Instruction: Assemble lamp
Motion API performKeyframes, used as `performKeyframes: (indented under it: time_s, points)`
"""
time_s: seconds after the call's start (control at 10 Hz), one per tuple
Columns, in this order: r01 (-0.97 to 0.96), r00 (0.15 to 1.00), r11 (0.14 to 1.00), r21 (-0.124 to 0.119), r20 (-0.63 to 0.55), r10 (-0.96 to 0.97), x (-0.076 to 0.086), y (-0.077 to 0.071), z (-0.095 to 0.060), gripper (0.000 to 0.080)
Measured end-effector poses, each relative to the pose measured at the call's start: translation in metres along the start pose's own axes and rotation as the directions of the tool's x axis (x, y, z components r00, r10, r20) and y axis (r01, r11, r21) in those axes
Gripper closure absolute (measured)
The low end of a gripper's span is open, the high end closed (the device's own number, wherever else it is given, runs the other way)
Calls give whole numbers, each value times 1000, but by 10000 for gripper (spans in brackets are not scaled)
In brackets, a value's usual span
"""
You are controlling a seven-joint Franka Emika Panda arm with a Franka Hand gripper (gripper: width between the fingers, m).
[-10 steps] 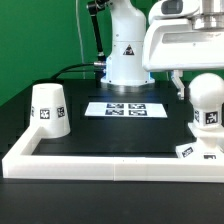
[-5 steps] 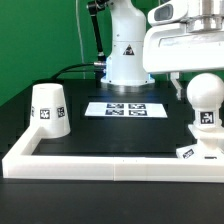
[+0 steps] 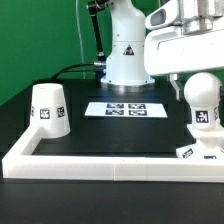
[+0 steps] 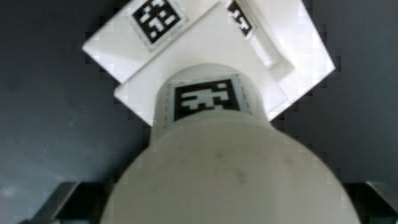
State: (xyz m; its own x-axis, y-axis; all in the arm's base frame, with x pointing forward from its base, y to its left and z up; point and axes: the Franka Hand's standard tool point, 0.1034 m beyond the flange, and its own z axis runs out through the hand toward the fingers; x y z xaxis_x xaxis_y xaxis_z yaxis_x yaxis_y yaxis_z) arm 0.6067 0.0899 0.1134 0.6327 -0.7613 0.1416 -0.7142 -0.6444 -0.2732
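Observation:
My gripper [image 3: 197,88] is shut on the round head of the white bulb [image 3: 202,108] at the exterior view's right. The bulb hangs upright, tagged stem down, over the flat square base [image 3: 196,150]; I cannot tell whether they touch. In the wrist view the bulb [image 4: 214,150] fills the frame between my two dark fingers [image 4: 64,202], and its tagged stem end points at the base [image 4: 169,40], which shows tags on top. The cup-like shade [image 3: 48,108] stands on its wide end at the exterior view's left, far from the gripper.
The marker board [image 3: 125,108] lies flat in the middle of the black table. The robot's white pedestal [image 3: 125,55] stands behind it. A long white border rail [image 3: 100,160] runs along the front and up the left side.
The gripper and the bulb have shifted a little toward the exterior view's left. The shade and the base have not moved.

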Motion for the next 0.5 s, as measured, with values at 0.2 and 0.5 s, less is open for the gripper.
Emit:
performKeyframes:
  time_s: [0.2, 0.5]
  points:
    - [-195, 981, 981, 1, 22, 195, -7, -1, 1, 219]
    - [-416, 908, 909, -3, 50, 416, -8, -2, 3, 219]
